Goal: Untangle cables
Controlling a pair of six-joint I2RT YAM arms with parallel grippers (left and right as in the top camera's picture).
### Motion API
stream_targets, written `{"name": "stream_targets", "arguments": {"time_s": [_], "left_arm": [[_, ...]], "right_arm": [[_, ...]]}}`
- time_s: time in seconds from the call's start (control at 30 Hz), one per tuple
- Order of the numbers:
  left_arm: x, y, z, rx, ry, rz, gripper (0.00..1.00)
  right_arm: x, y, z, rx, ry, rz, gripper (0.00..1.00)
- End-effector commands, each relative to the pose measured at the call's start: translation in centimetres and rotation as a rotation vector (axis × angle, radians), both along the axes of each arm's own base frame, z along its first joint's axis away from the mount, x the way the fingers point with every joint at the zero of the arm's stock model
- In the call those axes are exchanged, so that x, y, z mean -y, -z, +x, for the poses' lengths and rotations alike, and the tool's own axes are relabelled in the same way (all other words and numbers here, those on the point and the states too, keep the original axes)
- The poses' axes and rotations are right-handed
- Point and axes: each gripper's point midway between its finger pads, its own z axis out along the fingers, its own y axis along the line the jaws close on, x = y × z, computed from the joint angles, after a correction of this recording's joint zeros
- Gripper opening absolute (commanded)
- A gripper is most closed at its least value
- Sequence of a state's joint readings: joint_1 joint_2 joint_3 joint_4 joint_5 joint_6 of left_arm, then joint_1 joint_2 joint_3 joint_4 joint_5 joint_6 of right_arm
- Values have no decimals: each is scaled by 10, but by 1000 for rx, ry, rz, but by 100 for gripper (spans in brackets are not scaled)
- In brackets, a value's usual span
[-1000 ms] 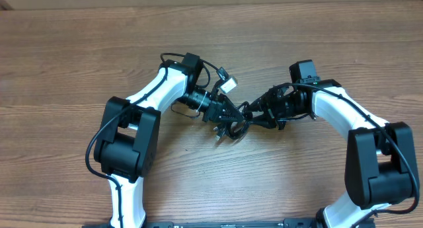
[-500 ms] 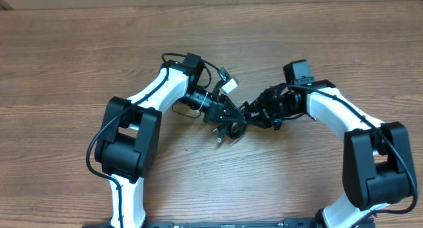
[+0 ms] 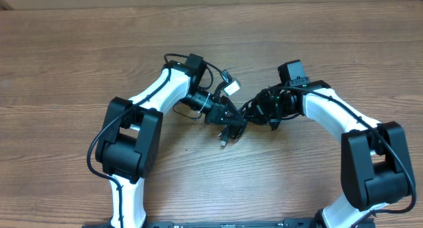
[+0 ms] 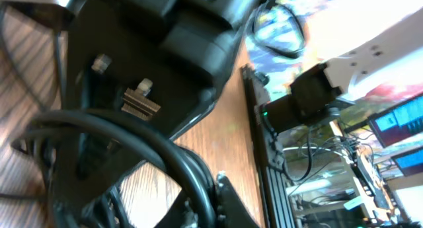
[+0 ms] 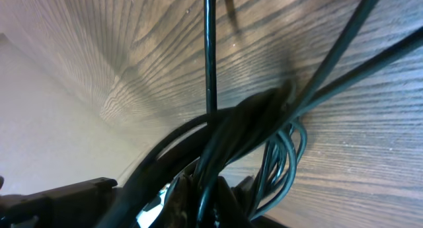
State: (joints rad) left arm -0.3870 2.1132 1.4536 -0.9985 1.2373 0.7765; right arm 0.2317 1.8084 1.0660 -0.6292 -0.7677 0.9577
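1. the cables [image 3: 232,126] are held bunched in a dark knot above the wooden surface [image 3: 66,56], mid-way between the two arms.
2. the left tool [image 3: 227,117] is pushed into the knot from its side; thick loops cross right in front of its camera, and its jaws are almost closed.
3. the right tool [image 3: 255,114] meets the knot from the other side, clamped tight on a bundle of strands that fan out from it across the wood grain.
4. one loose end sticks out of the knot toward the arm bases.
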Motion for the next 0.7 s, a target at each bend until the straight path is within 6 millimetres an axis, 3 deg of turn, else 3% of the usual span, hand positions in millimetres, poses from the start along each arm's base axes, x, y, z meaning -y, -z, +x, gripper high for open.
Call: {"name": "stream_targets", "arguments": {"time_s": [0.0, 0.1, 0.13, 0.33, 0.67], "left_arm": [[-8, 25, 1, -10, -16, 193, 23], [-16, 39, 3, -24, -40, 306, 52], [-18, 42, 3, -28, -46, 332, 57], [-29, 56, 7, -20, -71, 438, 62], [-40, 68, 27, -35, -179, 538, 59]], "right_arm": [[-5, -8, 6, 44, -26, 12, 4], [-5, -8, 7, 45, -25, 13, 4], [-6, -8, 7, 48, -26, 13, 4], [-6, -8, 7, 48, -26, 13, 4], [-9, -12, 4, 125, -113, 42, 4]]}}
